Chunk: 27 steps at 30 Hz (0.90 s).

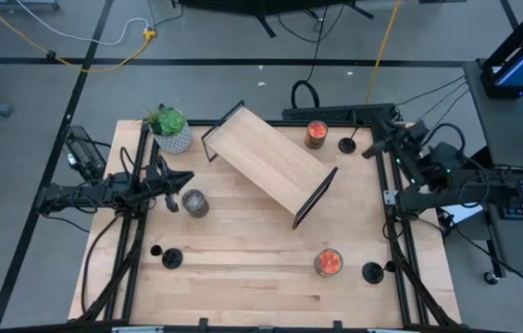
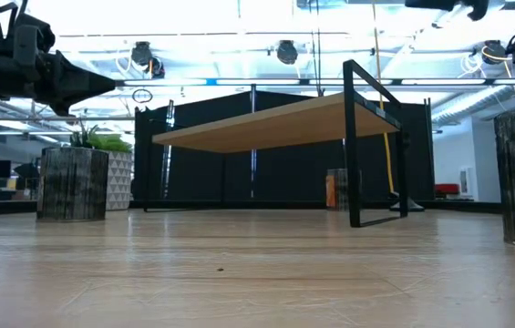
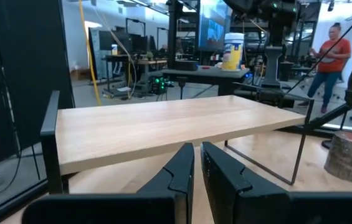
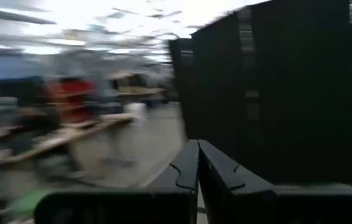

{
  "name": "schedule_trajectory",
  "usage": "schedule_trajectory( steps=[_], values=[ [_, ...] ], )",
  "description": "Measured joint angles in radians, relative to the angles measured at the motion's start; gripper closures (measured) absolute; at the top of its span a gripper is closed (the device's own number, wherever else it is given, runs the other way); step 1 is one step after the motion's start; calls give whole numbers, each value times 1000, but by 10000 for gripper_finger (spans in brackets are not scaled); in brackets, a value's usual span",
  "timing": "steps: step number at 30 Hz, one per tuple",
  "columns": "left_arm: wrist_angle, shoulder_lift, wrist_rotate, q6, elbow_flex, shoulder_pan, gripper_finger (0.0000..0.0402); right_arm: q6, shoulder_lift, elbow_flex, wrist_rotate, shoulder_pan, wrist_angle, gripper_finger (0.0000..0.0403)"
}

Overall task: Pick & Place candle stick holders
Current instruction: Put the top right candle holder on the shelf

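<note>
High view: left tool (image 1: 187,178), together, well apart from nearest holder (image 1: 171,258).

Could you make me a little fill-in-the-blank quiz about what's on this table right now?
1. The number of small black candle stick holders standing on the table is ____.
2. The potted plant stands at the table's far ____ corner in the high view.
3. The left gripper hovers beside the ____ jar candle.
4. The two jar candles with glass sides are ____ in colour.

Missing words: three; left; grey; orange-red
</note>
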Motion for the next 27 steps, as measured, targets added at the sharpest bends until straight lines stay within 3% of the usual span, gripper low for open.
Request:
schedule_trajectory(
  steps=[12, 20, 27],
  values=[
    [1, 0, 0, 4, 0, 0, 366, -375, 238, 278, 482, 0, 5, 403],
    [2, 0, 1, 4, 0, 0, 366, -654, 346, 326, 486, 0, 331, 403],
    [2, 0, 4, 1, 1, 0, 366, -681, 422, 325, 486, 0, 359, 403]
  ],
)
